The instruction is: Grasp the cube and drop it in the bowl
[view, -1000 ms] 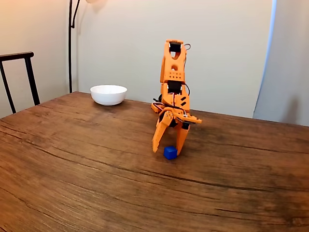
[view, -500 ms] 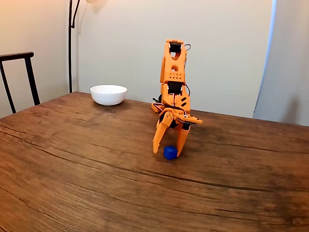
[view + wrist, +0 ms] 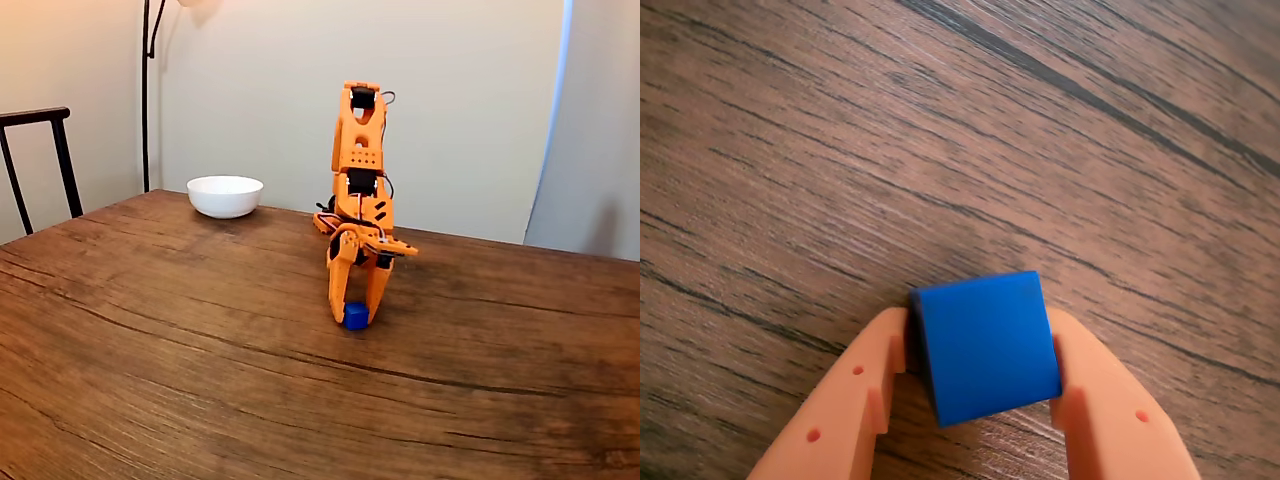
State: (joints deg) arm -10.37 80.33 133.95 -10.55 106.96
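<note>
Gripping now: gripper [image 3: 354,318] around cube [image 3: 356,316]

The orange arm [image 3: 360,170] stands upright near the far edge of the wooden worktop [image 3: 200,360], right of centre. The tool [image 3: 355,318] points down, tips at the worktop surface. Its two fingers [image 3: 338,290] are drawn in against the sides of the blue cube [image 3: 356,316], which sits on the worktop between them. The white bowl [image 3: 225,196] rests upright near the far edge, well apart from the cube and to its left. A dark chair back [image 3: 40,150] stands beyond the left edge. A dark lamp pole [image 3: 146,90] rises behind the bowl against the wall.
</note>
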